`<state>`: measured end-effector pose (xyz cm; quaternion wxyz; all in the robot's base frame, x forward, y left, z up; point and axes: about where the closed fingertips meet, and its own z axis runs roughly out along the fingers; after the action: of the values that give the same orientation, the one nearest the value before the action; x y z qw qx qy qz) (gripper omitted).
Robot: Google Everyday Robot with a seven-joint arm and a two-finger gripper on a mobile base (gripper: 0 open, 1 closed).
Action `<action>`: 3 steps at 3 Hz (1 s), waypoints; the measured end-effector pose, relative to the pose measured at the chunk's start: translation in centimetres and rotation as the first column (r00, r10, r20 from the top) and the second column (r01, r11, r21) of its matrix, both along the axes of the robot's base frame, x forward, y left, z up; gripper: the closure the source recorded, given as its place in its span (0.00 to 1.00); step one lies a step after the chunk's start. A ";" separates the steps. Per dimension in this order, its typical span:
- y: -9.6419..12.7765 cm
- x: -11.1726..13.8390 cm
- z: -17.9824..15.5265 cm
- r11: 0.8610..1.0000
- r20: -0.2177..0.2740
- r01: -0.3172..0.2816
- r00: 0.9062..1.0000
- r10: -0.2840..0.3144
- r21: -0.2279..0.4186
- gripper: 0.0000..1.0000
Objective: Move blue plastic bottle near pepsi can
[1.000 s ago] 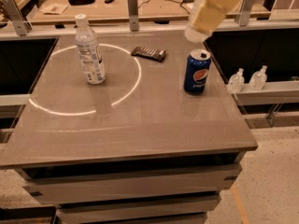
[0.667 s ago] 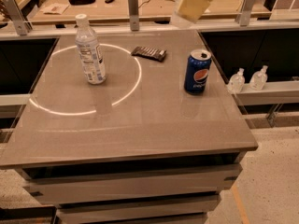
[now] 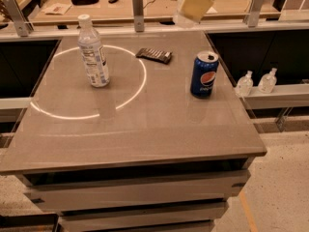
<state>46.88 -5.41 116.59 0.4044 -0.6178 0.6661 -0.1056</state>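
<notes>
bench grey, flat-topped | right: dark blue Pepsi can, upright | left, well apart: tall clear bluish-labelled plastic bottle, upright, ungrasped | far, above rear edge: cream tool, grip state cannot tell | step: reach, judged | next: cross left, descend on bottle

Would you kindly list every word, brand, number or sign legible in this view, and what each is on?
Only one word reads clearly.
On the pepsi can: the round red-white-blue logo and the word 'pepsi'.
On the blue plastic bottle: label print too blurred.
On the dark wrapper: nothing legible.
The end effector, high over the far edge of the table: no markings seen.
</notes>
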 end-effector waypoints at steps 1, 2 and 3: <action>0.0 0.0 0.0 1.000 0.000 0.000 1.000 0.000 0.000 0.00; 0.0 0.0 0.0 1.000 0.000 0.000 1.000 0.000 0.000 0.00; 0.0 0.0 0.0 1.000 0.000 0.000 1.000 0.000 0.000 0.00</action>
<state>46.88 -5.41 116.59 0.4044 -0.6177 0.6661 -0.1056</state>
